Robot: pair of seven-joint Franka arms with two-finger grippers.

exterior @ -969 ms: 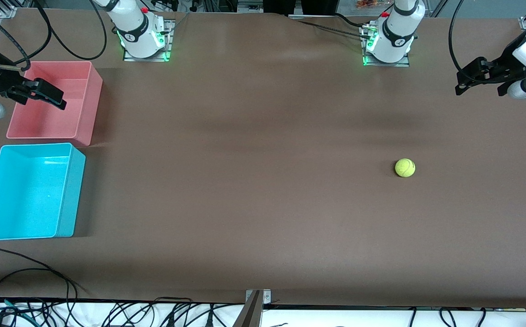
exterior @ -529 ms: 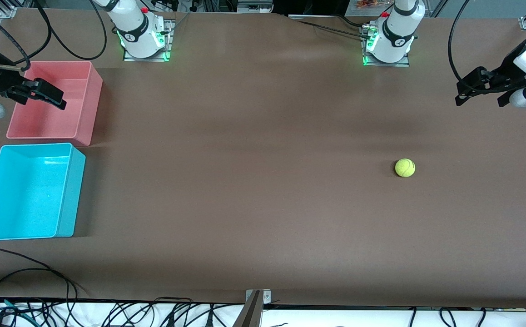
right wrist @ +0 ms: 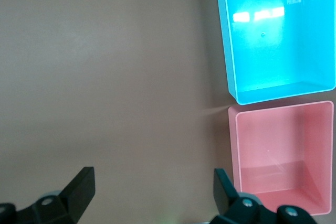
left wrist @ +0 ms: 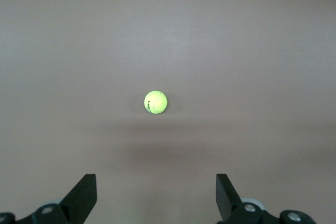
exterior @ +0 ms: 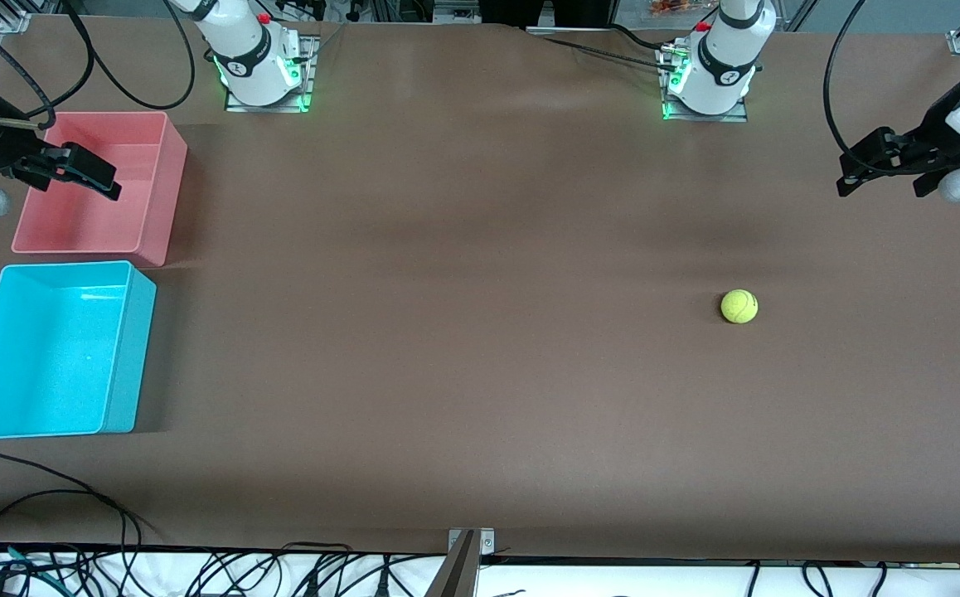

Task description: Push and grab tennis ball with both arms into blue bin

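The tennis ball (exterior: 739, 306) lies alone on the brown table (exterior: 463, 332), toward the left arm's end, well apart from the blue bin (exterior: 128, 356) at the right arm's end. The blue bin sits nearer to the front camera than the pink bin (exterior: 157, 191), just beside it. The left gripper (exterior: 884, 162) hangs over bare table, its fingers spread wide and holding nothing. The right gripper (exterior: 74, 174) hangs over the pink bin, also spread and empty. I judge the task is only at the start: the ball is not yet touched. The next move probably asks the left arm to come down beside the ball and push it toward the bins, so the right arm can reach it.
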